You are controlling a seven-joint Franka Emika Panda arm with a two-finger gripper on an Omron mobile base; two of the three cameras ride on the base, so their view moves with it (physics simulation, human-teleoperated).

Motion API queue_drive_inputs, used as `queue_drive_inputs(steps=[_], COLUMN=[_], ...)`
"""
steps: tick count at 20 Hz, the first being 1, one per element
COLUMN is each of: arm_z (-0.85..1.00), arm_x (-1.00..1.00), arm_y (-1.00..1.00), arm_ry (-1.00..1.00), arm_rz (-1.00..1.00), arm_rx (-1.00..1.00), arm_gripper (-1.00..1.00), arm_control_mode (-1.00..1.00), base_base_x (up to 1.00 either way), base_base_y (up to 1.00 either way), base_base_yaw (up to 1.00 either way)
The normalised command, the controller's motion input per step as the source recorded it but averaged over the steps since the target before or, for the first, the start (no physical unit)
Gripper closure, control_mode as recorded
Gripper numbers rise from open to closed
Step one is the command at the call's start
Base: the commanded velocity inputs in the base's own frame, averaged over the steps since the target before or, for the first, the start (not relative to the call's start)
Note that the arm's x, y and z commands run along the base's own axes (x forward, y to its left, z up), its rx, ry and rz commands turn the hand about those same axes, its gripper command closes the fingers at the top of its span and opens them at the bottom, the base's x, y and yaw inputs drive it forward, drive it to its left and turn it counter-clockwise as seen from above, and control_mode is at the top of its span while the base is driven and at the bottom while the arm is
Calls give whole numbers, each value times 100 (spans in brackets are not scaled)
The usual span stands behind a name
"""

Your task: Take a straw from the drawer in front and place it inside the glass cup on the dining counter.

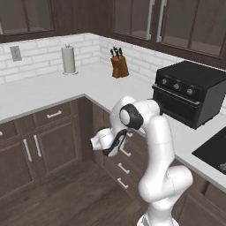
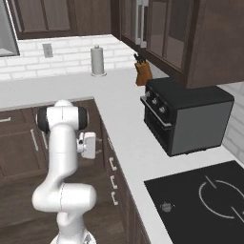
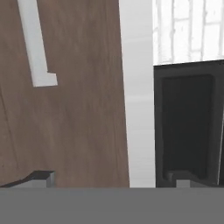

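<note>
The drawer (image 3: 78,109) in front of me showed as a flat dark-brown wooden face with streaky grain and a small silver bar handle (image 3: 38,48). Its front was closed and lay just ahead of my tool (image 3: 113,178). The tool's two dark fingertips (image 3: 41,177) stood spread wide with nothing between them.

Whatever lay inside the drawer was hidden behind that front. From the base cameras my own forearm covered the fingers, and I could not tell which front in the stack of drawers (image 1: 124,167) they faced. The handle was cut off at the top edge of the hand view.

Above the drawers ran a white countertop (image 1: 53,88) that bent round a corner, backed by white brick tiles (image 1: 39,48). It carried a paper-towel roll (image 1: 68,59), a wooden knife block (image 1: 119,66) and a black countertop oven (image 1: 190,92), with a black cooktop (image 2: 200,200) set into it further along. Dark upper cabinets (image 1: 176,22) hung above, and the floor (image 1: 66,198) was dark wood planks.
</note>
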Motion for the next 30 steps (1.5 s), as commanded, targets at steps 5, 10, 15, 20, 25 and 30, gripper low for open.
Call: queue_drive_inputs(steps=[5, 10, 15, 20, 25, 30], arm_z=[-3, -11, -28, -50, -48, -13], arm_x=[17, 31, 42, 47, 50, 45], arm_y=[-20, -1, 0, 0, 0, -3], arm_ry=[0, 0, 0, 0, 0, 0], arm_rz=[1, 4, 6, 7, 3, 0], arm_rx=[5, 4, 1, 0, 0, 0], arm_gripper=[-100, -100, -100, -100, -100, -100], arm_control_mode=[-100, -100, -100, -100, -100, -100], base_base_x=[0, 0, 0, 0, 0, 0], base_base_y=[0, 0, 0, 0, 0, 0], base_base_yaw=[0, 0, 0, 0, 0, 0])
